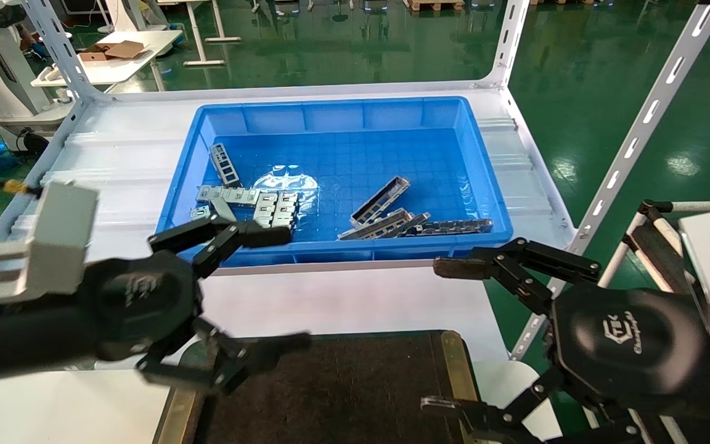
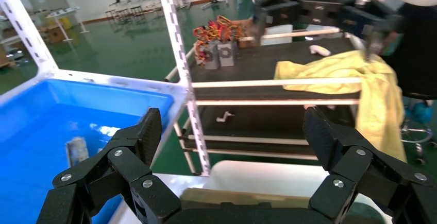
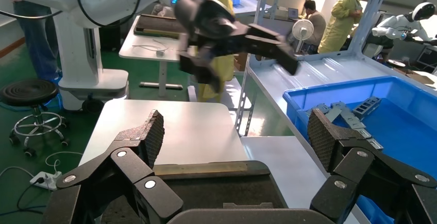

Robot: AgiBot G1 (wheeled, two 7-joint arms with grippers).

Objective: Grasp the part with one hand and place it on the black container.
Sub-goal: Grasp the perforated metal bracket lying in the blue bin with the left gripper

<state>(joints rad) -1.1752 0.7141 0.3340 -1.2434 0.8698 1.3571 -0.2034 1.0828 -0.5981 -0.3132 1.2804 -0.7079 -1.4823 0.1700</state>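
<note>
Part (image 1: 380, 201) lies in blue bin (image 1: 489, 185), right of centre, long axis slanting near-left to far-right. Right end effector (image 1: 447, 336) nearer, wide open, empty. Left end effector (image 1: 281, 288) wide open, empty. Black container (image 1: 361, 382) near, between both.

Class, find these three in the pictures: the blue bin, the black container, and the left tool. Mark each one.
blue bin (image 1: 484, 154): head view, on its right inner wall.
black container (image 1: 355, 388): head view, on its bare dark floor.
left tool (image 1: 281, 287): head view, midway between its open fingertips.
</note>
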